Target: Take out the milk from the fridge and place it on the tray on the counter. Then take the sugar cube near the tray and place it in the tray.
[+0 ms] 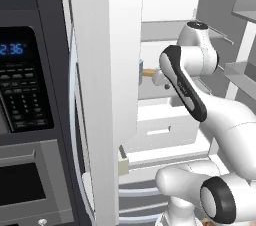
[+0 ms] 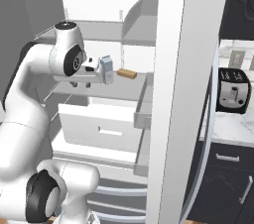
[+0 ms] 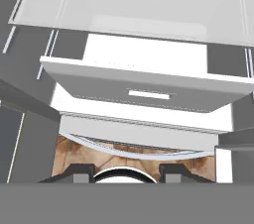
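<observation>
Milk (image 2: 105, 69) upright on fridge (image 2: 99, 34) shelf, long axis vertical, gable up; tool (image 2: 91, 68) just left, grip state indiscernible.

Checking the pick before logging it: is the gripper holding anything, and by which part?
The gripper holds nothing: its jaws stand open, and the milk stands on the shelf beside it.

White arm (image 2: 30, 99) bent up high and reached forward, wrist turned down, gripper (image 2: 80, 84) pointed down, its 2 fingers (image 3: 82, 173) stood apart, held nothing
</observation>
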